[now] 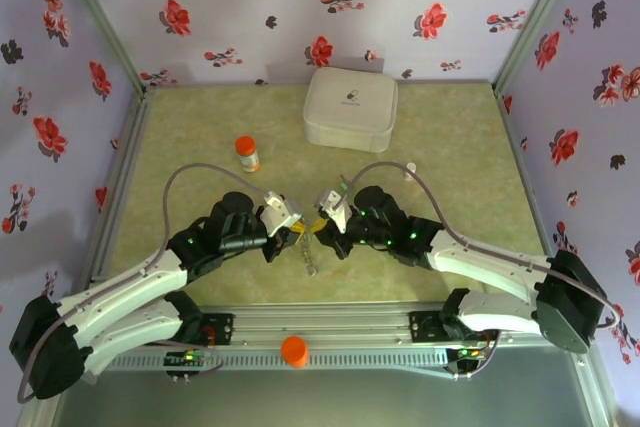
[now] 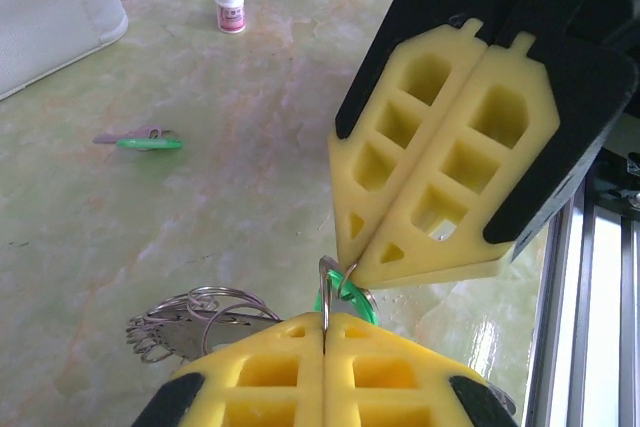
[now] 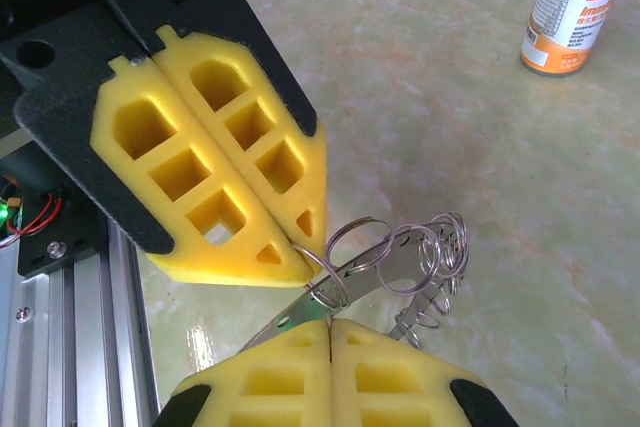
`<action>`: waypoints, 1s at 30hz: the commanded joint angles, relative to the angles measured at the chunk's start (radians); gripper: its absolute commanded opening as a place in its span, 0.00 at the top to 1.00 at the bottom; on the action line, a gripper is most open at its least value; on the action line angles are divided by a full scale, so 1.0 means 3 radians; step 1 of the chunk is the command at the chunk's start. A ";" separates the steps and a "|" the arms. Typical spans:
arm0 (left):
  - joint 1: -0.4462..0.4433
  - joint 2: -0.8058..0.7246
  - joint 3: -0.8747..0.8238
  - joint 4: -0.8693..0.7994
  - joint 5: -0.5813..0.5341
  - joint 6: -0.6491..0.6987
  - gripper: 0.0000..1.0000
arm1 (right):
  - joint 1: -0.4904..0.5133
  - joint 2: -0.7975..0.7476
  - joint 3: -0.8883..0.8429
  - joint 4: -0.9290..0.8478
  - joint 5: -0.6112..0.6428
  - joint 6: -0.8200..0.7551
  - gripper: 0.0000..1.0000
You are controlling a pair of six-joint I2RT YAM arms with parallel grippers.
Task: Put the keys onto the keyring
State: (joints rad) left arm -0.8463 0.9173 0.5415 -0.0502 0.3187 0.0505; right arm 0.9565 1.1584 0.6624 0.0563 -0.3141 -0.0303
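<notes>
My two grippers meet tip to tip over the middle of the table. My left gripper (image 1: pixel 301 231) (image 2: pixel 325 320) is shut on a thin metal ring of the keyring (image 2: pixel 190 322), a bunch of silver wire rings on a flat metal strip (image 3: pixel 420 257) that hangs beside the fingers. Facing it, my right gripper (image 1: pixel 317 226) (image 3: pixel 330 323) is shut on thin metal wire too, with a green-headed key (image 2: pixel 350 302) below the fingertips. A second green key (image 2: pixel 150 142) lies flat on the table, apart from both grippers.
A white zipped case (image 1: pixel 350 107) sits at the back of the table. An orange-capped bottle (image 1: pixel 246 153) (image 3: pixel 575 7) stands to the left of it, and a small white vial (image 2: pixel 230 2) to the right. An orange knob (image 1: pixel 294 350) sits on the front rail.
</notes>
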 commanded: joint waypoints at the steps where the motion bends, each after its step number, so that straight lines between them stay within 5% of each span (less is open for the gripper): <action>1: -0.0022 0.0004 0.0105 0.0060 0.0089 -0.0037 1.00 | 0.0032 -0.0012 0.0094 0.0169 0.0010 0.0076 1.00; 17: -0.0022 -0.0012 0.0064 0.0110 0.0122 0.0002 1.00 | 0.0032 -0.0033 0.0081 0.0095 0.0478 0.0139 1.00; 30: -0.0019 -0.0030 0.0006 0.0183 0.0075 0.0204 1.00 | 0.0024 -0.0017 -0.0008 0.0230 0.0764 0.0759 1.00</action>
State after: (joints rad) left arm -0.8463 0.9192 0.5415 -0.0277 0.3016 0.0708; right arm 0.9737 1.1576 0.6624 0.1043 -0.1974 0.1242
